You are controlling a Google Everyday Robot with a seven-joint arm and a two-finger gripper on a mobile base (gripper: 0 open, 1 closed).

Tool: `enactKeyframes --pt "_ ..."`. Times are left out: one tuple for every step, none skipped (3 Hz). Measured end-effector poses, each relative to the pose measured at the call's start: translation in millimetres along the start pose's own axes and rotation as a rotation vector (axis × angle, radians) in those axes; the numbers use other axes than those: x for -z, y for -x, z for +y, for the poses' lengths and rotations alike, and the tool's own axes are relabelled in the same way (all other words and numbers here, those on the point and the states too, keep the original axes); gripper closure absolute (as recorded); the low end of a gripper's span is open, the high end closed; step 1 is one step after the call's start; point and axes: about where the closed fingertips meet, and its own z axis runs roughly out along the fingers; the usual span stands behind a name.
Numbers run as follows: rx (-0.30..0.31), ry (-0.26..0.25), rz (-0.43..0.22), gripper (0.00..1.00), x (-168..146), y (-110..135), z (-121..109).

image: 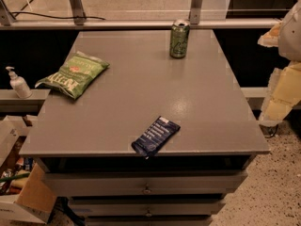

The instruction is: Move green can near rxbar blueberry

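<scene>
At the far left, a white pump bottle (18, 83) stands on a low ledge beside the grey table (141, 93), with a cardboard box (28, 197) on the floor below it. On the left part of the tabletop lies a flat green chip bag (73, 74), turned at an angle. Further right, at the near edge, the blue snack bar (155, 135) lies flat and slanted, one end sticking slightly over the rim above the drawers (146, 185). A little right of that, at the far edge, the green can (179, 38) stands upright, well apart from the bar and touched by nothing. At the right edge of the view, off the side of the table, the pale gripper (281, 95) hangs clear of everything; I cannot tell whether it is apart or together.
</scene>
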Motion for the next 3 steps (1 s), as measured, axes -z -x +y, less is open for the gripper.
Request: enactKeyframes --pt "0.000 -0.002 -0.003 0.00 0.4 0.4 -0.3" --pt "-0.008 0.014 -0.076 0.00 -15.9 6.3 -18.5" --pt "-0.020 0.019 -0.171 0.00 -38.2 21.9 -51.3"
